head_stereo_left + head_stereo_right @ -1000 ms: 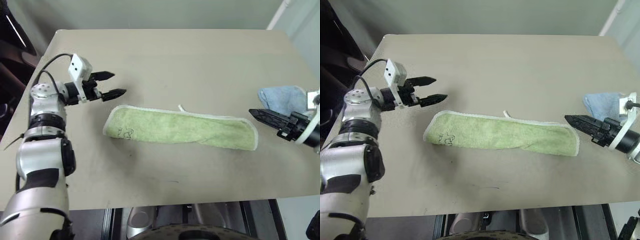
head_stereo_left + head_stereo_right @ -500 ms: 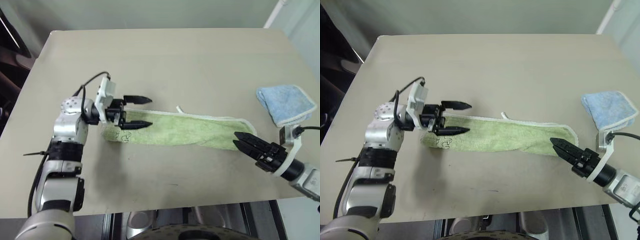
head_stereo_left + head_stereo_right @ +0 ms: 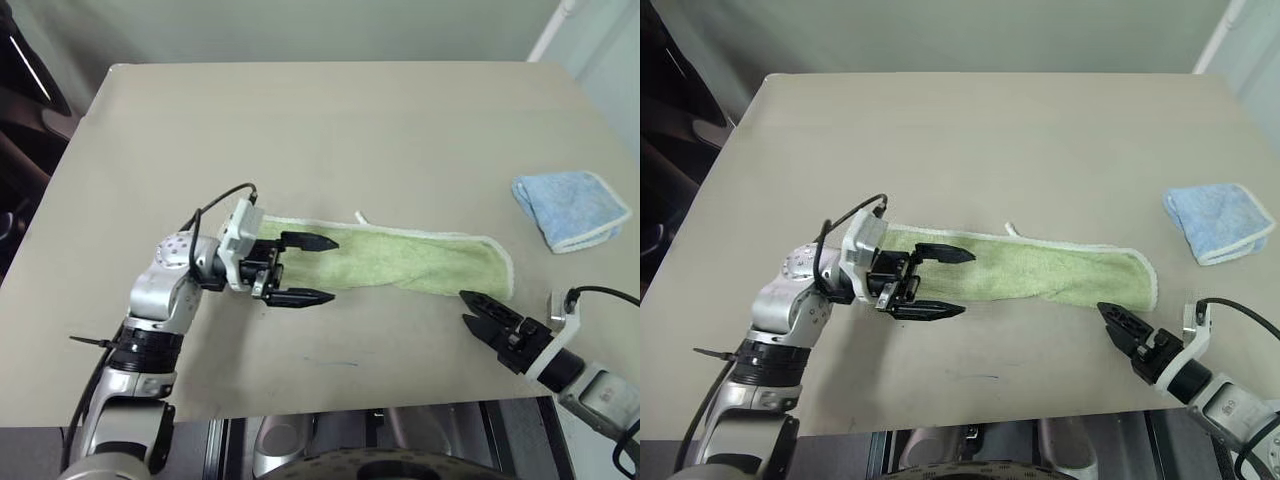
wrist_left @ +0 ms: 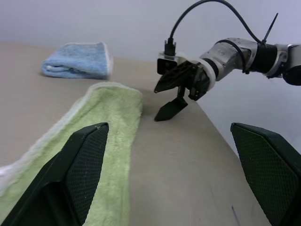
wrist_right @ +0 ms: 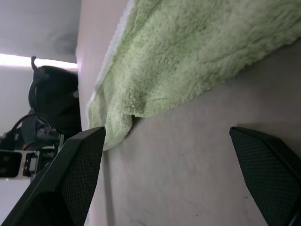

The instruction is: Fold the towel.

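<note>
Head view: my left gripper (image 3: 305, 270) is spread wide over the towel (image 3: 400, 258)'s left end, one finger above the cloth, one just off its near edge. Closing here could pinch only one layer.

Left wrist view: the towel runs away between my fingers (image 4: 75, 174).

Right wrist view: my right gripper (image 3: 1118, 325), released, sits just short of the towel's near edge.

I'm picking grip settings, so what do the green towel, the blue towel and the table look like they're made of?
Green towel: looks like soft terry cloth, with fuzzy looped pile and a white stitched edge.
Blue towel: seemingly similar plush cloth, folded, with a pale border.
Table: smooth matte beige top, probably laminate or painted board; the look alone can't settle which.
</note>
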Available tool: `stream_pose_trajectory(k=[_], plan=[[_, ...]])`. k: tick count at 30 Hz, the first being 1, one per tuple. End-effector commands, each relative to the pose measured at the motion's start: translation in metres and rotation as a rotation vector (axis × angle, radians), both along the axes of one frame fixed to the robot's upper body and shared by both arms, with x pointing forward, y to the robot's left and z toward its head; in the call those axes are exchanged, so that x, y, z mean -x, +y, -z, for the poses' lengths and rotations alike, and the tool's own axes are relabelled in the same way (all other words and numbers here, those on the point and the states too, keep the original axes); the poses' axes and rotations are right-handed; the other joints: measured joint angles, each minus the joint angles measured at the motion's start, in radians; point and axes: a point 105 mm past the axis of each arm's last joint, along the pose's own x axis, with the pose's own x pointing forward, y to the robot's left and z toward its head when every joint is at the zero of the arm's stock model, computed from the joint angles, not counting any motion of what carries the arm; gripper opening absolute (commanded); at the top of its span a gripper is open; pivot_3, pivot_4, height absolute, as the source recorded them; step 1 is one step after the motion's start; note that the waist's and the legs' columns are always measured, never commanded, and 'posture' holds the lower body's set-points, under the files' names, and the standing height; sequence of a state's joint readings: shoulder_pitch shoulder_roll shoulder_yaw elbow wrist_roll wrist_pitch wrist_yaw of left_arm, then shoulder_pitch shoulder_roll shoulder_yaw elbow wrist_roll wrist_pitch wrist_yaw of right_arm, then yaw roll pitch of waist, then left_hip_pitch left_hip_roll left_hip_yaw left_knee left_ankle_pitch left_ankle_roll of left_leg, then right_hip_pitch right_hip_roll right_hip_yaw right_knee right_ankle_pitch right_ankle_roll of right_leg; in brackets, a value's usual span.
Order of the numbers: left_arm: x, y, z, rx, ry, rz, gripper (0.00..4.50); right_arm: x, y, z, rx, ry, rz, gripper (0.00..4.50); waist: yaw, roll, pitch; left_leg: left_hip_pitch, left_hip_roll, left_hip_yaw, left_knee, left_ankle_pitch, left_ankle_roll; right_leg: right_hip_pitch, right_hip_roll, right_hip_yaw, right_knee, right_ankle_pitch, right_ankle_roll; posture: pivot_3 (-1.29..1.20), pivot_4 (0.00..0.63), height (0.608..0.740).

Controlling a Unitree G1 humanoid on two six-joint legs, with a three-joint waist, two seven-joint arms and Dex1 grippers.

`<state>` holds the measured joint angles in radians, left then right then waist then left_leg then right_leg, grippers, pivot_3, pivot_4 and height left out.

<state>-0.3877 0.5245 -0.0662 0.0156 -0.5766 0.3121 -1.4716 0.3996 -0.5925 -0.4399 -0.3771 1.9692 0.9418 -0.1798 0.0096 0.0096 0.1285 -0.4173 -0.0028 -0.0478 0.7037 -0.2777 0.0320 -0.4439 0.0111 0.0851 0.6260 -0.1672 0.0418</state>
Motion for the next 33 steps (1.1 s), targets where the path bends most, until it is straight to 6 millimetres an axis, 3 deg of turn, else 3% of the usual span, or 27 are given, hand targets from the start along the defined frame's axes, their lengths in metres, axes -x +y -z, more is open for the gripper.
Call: stream_pose_trajectory(k=[1, 6, 15, 18, 25, 30, 33], plan=[[0.001, -0.006, -0.003, 0.009, -0.043, -0.002, 4.50, -0.009, -0.026, -0.002, 0.032, 0.002, 0.123, 4.48, 0.001, 0.000, 0.000, 0.000, 0.000, 0.000, 0.000, 0.000, 0.000, 0.000, 0.000, 0.000, 0.000, 0.000, 0.000, 0.00, 0.150, 0.733], [-0.002, -0.004, 0.016, -0.060, -0.067, 0.010, 4.50, -0.027, -0.033, -0.006, 0.033, -0.006, 0.139, 4.48, 0.000, 0.000, -0.001, 0.000, 0.000, 0.000, 0.001, 0.000, 0.000, 0.001, 0.000, 0.000, -0.001, 0.001, 0.001, 0.00, 0.150, 0.733], [-0.007, -0.005, 0.014, -0.044, -0.085, -0.016, 4.50, -0.049, -0.055, -0.017, 0.060, -0.023, 0.208, 4.48, 0.001, 0.000, 0.000, -0.001, -0.001, 0.000, 0.001, 0.000, 0.000, 0.000, 0.000, 0.001, -0.002, 0.000, 0.001, 0.00, 0.150, 0.733], [-0.009, -0.006, 0.012, -0.036, -0.099, -0.032, 4.50, -0.054, -0.060, -0.025, 0.064, -0.049, 0.215, 3.88, 0.002, 0.000, 0.000, -0.002, -0.001, 0.000, 0.000, -0.001, 0.000, 0.000, 0.000, 0.001, -0.003, 0.001, 0.002, 0.00, 0.150, 0.733], [-0.014, -0.008, 0.012, -0.045, -0.132, -0.058, 4.50, -0.051, -0.061, -0.029, 0.091, -0.063, 0.177, 1.66, 0.002, 0.000, 0.000, -0.002, 0.000, -0.001, -0.003, -0.003, -0.001, -0.001, 0.000, 0.001, -0.002, 0.002, 0.003, 0.00, 0.150, 0.733], [-0.016, -0.011, 0.007, -0.026, -0.133, -0.072, 4.50, -0.047, -0.050, -0.039, 0.043, -0.135, 0.107, 0.01, 0.002, 0.000, 0.000, -0.002, 0.000, 0.000, -0.003, -0.006, 0.001, -0.001, 0.000, 0.001, -0.002, 0.002, 0.002, 0.00, 0.150, 0.733], [-0.018, -0.012, 0.007, -0.029, -0.137, -0.074, 4.50, -0.045, -0.044, -0.037, 0.041, -0.133, 0.086, 0.01, 0.001, 0.000, 0.000, -0.002, 0.000, 0.000, -0.003, -0.007, 0.001, -0.001, 0.000, 0.001, -0.002, 0.001, 0.001, 0.00, 0.150, 0.733]])
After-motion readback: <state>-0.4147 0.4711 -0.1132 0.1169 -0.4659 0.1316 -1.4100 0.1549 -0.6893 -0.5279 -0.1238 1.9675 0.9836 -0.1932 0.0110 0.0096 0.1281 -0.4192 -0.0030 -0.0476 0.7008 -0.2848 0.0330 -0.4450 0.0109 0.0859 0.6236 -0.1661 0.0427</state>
